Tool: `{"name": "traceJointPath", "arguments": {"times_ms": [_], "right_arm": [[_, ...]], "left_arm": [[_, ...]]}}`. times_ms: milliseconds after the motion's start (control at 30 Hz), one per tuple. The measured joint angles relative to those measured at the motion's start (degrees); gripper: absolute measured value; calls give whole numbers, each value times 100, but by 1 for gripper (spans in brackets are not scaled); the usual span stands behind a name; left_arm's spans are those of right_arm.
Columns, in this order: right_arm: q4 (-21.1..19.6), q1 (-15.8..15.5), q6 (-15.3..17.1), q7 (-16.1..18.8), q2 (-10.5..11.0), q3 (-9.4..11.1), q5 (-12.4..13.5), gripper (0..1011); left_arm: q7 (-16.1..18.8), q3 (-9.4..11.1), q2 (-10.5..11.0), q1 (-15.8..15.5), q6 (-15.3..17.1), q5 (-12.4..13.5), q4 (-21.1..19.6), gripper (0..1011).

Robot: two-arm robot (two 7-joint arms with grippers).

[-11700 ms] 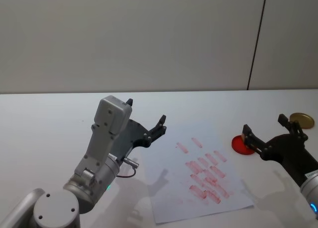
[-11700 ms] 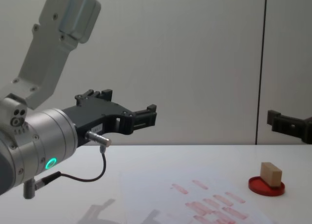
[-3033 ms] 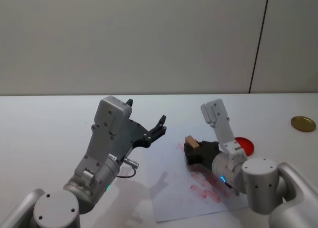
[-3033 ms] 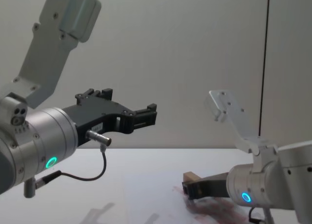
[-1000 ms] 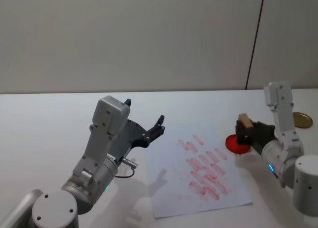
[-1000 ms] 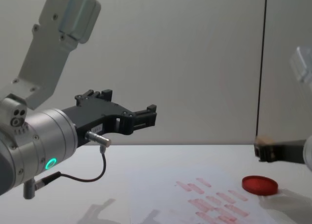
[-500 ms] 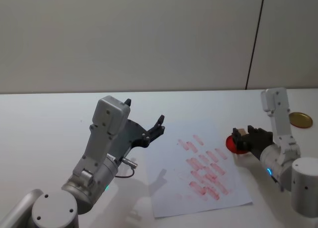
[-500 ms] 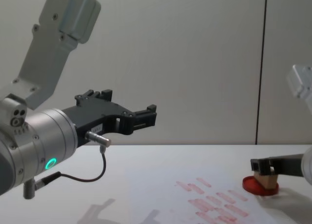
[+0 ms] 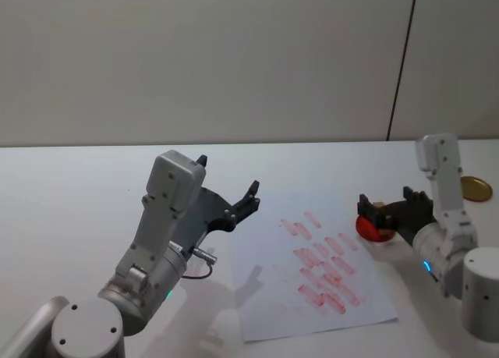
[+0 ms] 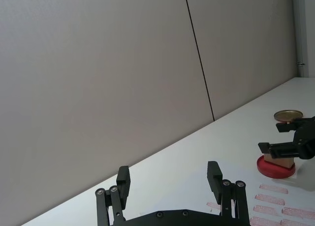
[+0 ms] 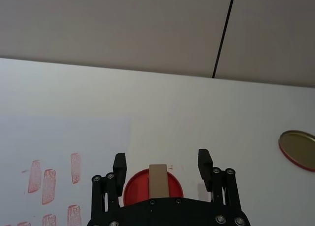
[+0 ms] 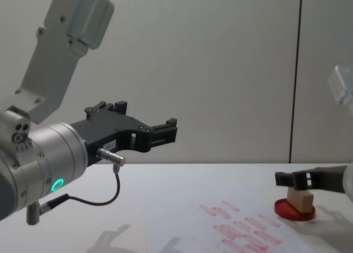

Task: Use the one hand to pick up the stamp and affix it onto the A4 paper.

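The tan wooden stamp [image 9: 380, 212] [image 11: 158, 179] [image 12: 299, 200] stands upright on the round red ink pad [image 9: 371, 228] [image 11: 135, 186] [image 12: 294, 211], just off the right edge of the A4 paper [image 9: 273, 295] [image 12: 182, 220] [image 11: 74, 132]. The sheet carries several pinkish-red stamp marks. My right gripper [image 9: 386, 202] [image 11: 162, 162] [image 12: 292, 180] hovers at the stamp, open, one finger on either side and clear of it. My left gripper [image 9: 228, 179] [image 12: 146, 116] [image 10: 169, 179] hangs open and empty above the table left of the paper.
A gold lid [image 9: 475, 188] [image 11: 298, 143] [image 10: 288, 115] lies on the white table [image 9: 78, 186] to the far right, beyond the ink pad. A grey wall stands behind the table.
A second ago my right gripper held the stamp above the ink pad. It lowered the stamp onto the pad, and now its fingers have spread and let go. The left arm has not moved.
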Motion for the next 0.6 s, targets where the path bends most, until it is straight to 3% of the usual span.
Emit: {"name": "traceJointPath", "arguments": {"times_ms": [233, 600], "right_arm": [[-337, -170, -219, -54, 74, 20, -73, 1001], [-955, -501, -469, -141, 237, 76, -183, 1001]], "left_arm": [[0, 0, 0, 0, 0, 0, 0, 993], [0, 0, 0, 0, 0, 0, 0, 993]]}}
